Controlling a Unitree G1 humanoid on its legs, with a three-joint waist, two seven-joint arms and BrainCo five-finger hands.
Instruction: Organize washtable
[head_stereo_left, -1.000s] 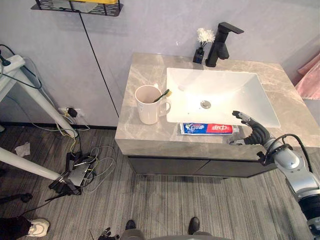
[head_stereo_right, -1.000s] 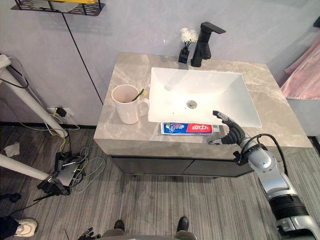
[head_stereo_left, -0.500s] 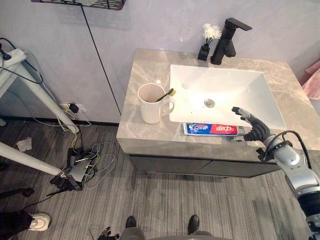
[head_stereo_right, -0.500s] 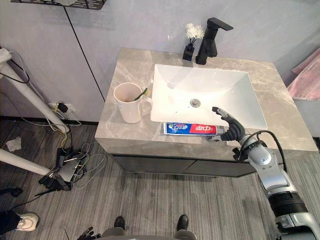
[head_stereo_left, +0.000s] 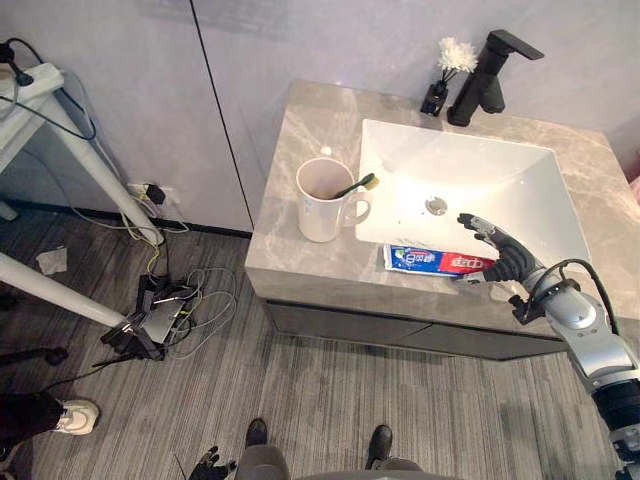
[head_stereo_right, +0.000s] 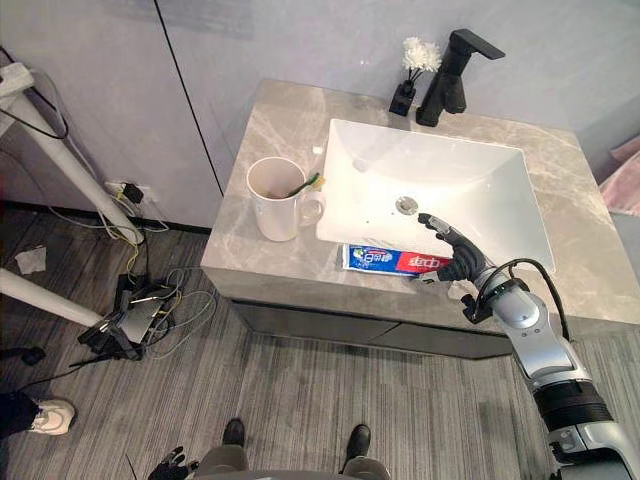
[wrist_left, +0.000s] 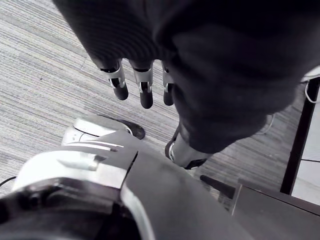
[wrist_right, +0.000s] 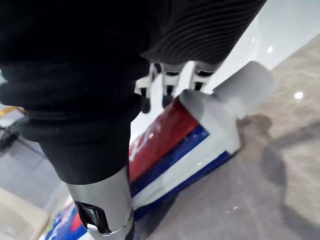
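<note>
Left hand (wrist_left: 142, 87) hangs, fingers straight. Right hand (head_stereo_left: 500, 258) spreads open over the cap end of the toothpaste tube (head_stereo_left: 430, 261), on the counter (head_stereo_left: 290, 250) front edge. Grab step, I reckon: fingers need to close, then head to the mug (head_stereo_left: 322, 200) at 10 o'clock.

lower end of the toothbrush (head_stereo_left: 358, 185) inside the mug (head_stereo_left: 320, 212)

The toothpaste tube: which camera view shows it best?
The right eye view: nearly the whole toothpaste tube lies on the counter, its cap end under the right hand. The left eye view shows the same. The right wrist view shows its cap end from close. The left wrist view faces the floor.
</note>
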